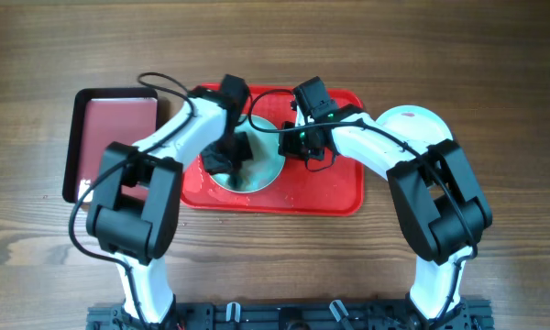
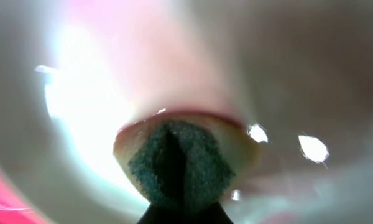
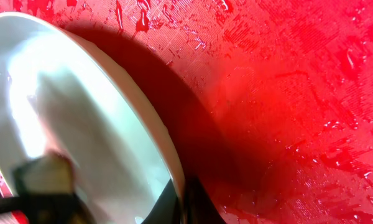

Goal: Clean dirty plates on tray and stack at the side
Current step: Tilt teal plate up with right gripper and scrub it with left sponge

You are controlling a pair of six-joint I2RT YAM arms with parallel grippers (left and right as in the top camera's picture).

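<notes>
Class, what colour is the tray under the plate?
The tray is bright red, clearest in right wrist view.

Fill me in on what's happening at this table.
The robot is washing a plate on the wet red tray. The left gripper presses a sponge into the plate, while the right gripper clamps the plate's rim to steady it. Another plate lies on the table beside the tray, partly under the right arm. A smaller black-rimmed tray sits on the other side.

Wet glossy txtrd plastic tray [image 3: 286, 93], smooth glossy plate [image 3: 99, 124], rough sponge [image 2: 174, 162], wood table [image 1: 275, 266].
</notes>
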